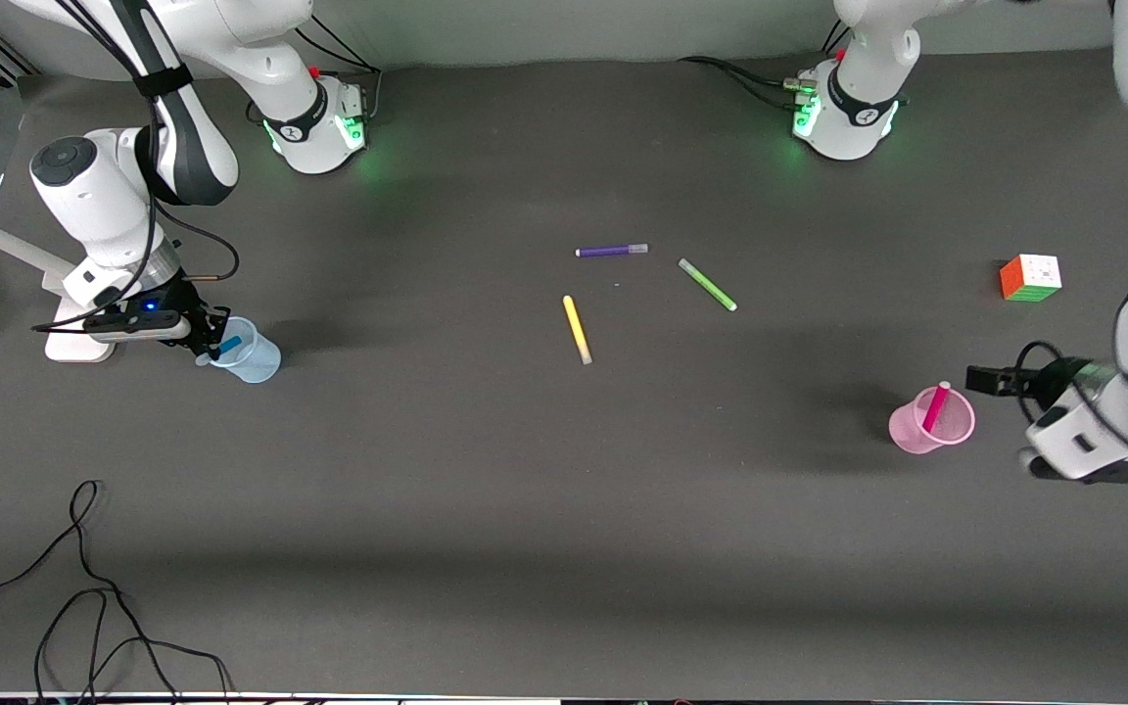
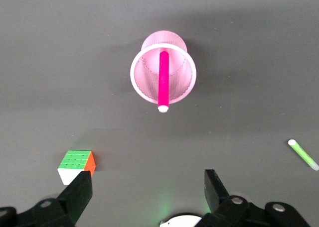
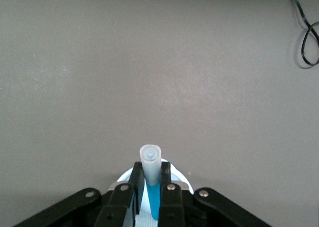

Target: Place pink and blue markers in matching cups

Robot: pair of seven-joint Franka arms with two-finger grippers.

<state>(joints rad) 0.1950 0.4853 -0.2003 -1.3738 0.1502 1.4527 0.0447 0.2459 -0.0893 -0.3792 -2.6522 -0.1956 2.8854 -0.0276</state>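
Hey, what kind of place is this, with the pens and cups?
Probably a robotics lab: two arms bolted to a dark table, loose cables, and a puzzle cube as a prop.

The right arm is reaching down at its end of the tabletop, its black two-finger hand pinching the bright blue marker over the pale blue cup. The left arm is waiting, its black hand hanging spread wide above bare tabletop.

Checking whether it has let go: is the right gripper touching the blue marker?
Touching. The right wrist view shows the right gripper with its fingers pressed against the blue marker over the blue cup.
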